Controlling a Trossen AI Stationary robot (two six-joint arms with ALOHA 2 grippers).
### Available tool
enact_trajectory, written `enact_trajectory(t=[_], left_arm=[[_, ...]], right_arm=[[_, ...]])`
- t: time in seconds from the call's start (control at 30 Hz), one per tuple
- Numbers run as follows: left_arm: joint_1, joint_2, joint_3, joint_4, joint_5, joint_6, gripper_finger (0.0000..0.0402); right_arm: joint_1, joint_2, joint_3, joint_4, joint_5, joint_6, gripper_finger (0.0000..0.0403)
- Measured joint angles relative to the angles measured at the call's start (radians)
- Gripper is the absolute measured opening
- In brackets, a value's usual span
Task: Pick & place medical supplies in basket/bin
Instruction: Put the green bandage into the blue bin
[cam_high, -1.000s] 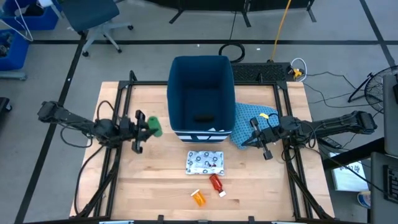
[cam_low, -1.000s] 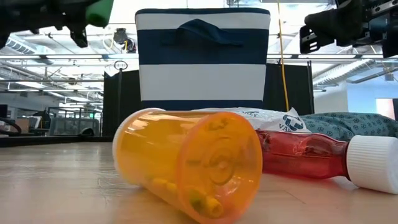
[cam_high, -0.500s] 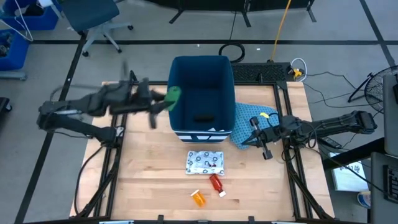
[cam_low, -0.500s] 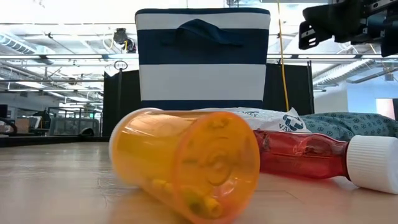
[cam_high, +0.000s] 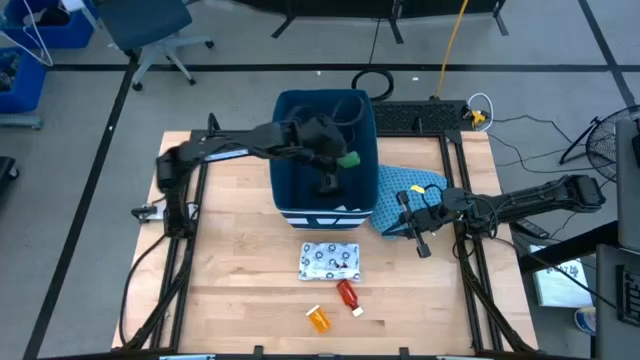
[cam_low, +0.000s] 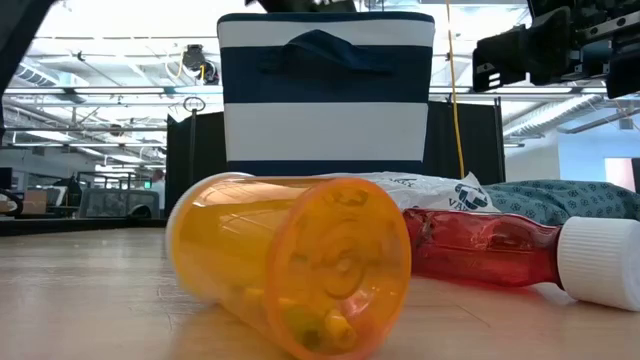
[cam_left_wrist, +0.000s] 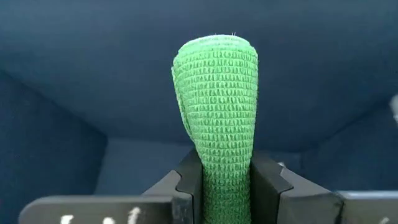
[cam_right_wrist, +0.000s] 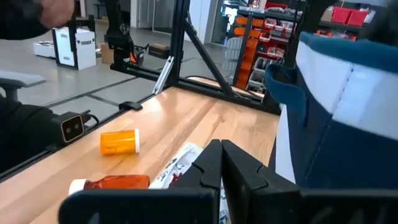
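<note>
My left gripper (cam_high: 340, 160) is over the opening of the dark-blue bin (cam_high: 283, 150), shut on the green block (cam_high: 348, 158), a roll of green ribbed wrap (cam_left_wrist: 216, 106). The bin's blue inner walls fill the left wrist view. My right gripper (cam_high: 408, 222) is shut and hovers over the near edge of the blue cloth, right of the bin; it also shows high up in the low view (cam_low: 500, 60). On the table near the bin lie the flat packet (cam_high: 330, 261), the red bottle (cam_high: 347, 294), the orange vial (cam_high: 319, 318) and a small white piece (cam_high: 358, 312). I cannot make out the black block. My left gripper pinches the green block between its two fingers at the block's near end (cam_left_wrist: 225, 180). The fingers (cam_left_wrist: 186, 180) come from the table's left, and the rest of the roll sticks out past the fingertips. The block is lifted clear, inside the bin's opening and touching no wall.
The blue patterned cloth (cam_high: 400, 190) lies against the bin's right side under my right gripper. Black frame rails run along the table's left and right sides. Bare wood lies left of the bin and around the supplies. The bin's striped wall (cam_low: 325, 120) stands behind the vial (cam_low: 290, 260).
My left arm has swung right from the table's left side, carrying the green block over the bin's left rim into its opening. My right gripper has drifted slightly toward the table's near-left. The orange vial has rocked a little.
</note>
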Motion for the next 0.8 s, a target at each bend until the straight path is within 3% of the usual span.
enact_trajectory(t=[0.3, 0.8], left_arm=[[0.018, 0.143, 0.01, -0.008, 0.099, -0.061, 0.0085], [-0.043, 0.277, -0.004, 0.042, 0.118, -0.055, 0.0085]], right_arm=[[0.0, 0.039, 0.0, 0.029, 0.0, -0.032, 0.0], [0.0, 0.049, 0.0, 0.047, 0.0, -0.029, 0.0]])
